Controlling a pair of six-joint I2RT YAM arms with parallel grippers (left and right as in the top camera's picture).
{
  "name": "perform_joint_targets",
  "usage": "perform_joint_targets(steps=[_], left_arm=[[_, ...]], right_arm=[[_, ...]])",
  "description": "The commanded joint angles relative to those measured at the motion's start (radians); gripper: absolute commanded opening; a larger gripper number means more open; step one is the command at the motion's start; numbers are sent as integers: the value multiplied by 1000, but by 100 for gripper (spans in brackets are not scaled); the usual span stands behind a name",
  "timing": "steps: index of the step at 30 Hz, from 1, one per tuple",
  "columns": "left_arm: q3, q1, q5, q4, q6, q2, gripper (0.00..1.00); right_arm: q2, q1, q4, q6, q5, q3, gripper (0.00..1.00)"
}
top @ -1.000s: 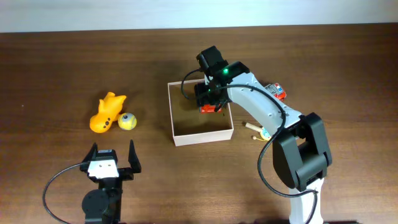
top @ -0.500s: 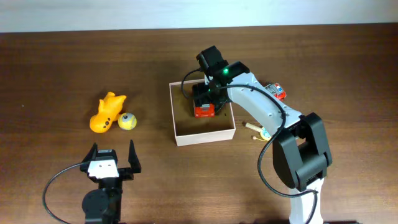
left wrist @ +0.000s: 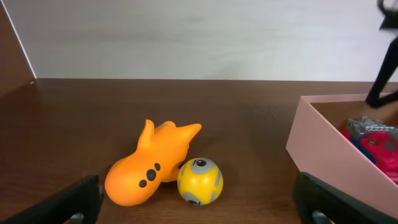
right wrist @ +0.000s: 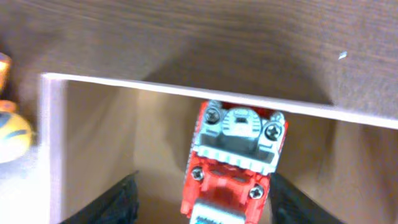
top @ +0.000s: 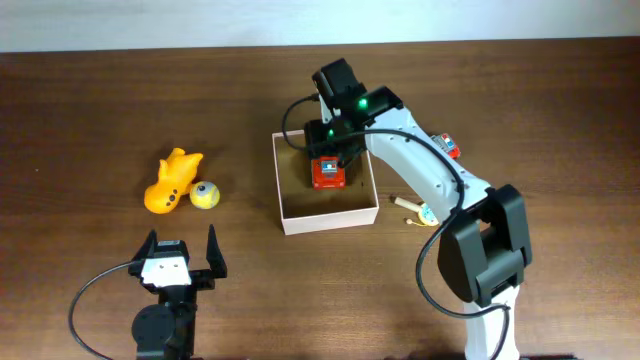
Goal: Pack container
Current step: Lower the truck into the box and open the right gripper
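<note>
Moved since a second ago: your right claw (top: 331, 152) has drawn back toward the container's far wall. The red toy (top: 328, 172), then up between the fingers, now lies on the container's floor.

1. Container (top: 330, 218): square, shallow, open-topped, with white walls and a tan-brown inside. It stands on the brown table (top: 100, 100), between your two arms.
2. Red toy: red body, grey end with screw heads. It is inside the container, about midway between the side walls and in the far half.
3. Right claw: above the container's far half, jaws spread wide. One finger (right wrist: 118, 198) stands on each side of the red toy, clear of it, and the claw grips nothing.
4. Left claw (top: 181, 247): well apart from the container, off its left-arm side and nearer you than its near wall. Jaws are spread, with nothing between them.
5. Orange fish-shaped toy (top: 172, 180): on the table, well apart from the container on its left-arm side.
6. Yellow ball (top: 205, 195): just beside the orange fish-shaped toy, on the side facing the container.
7. Small red-and-white piece (top: 447, 148): off the container's right-arm side, partly hidden by the arm. You cannot tell what it is.
8. Small pale piece (top: 415, 208): near the container's near corner on the right-arm side. It is too small to identify.
</note>
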Motion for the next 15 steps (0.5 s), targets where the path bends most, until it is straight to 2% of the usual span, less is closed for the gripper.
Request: perform_joint_targets(steps=[1, 7, 15], left_arm=[[-5, -3, 11, -1, -3, -8, 99], [-5, -3, 11, -1, -3, -8, 99], [-5, -3, 11, -1, -3, -8, 99]], right_arm=[[9, 34, -35, -4, -26, 76, 57], [10, 82, -40, -22, -28, 63, 51], [11, 90, -22, -22, -5, -11, 49]])
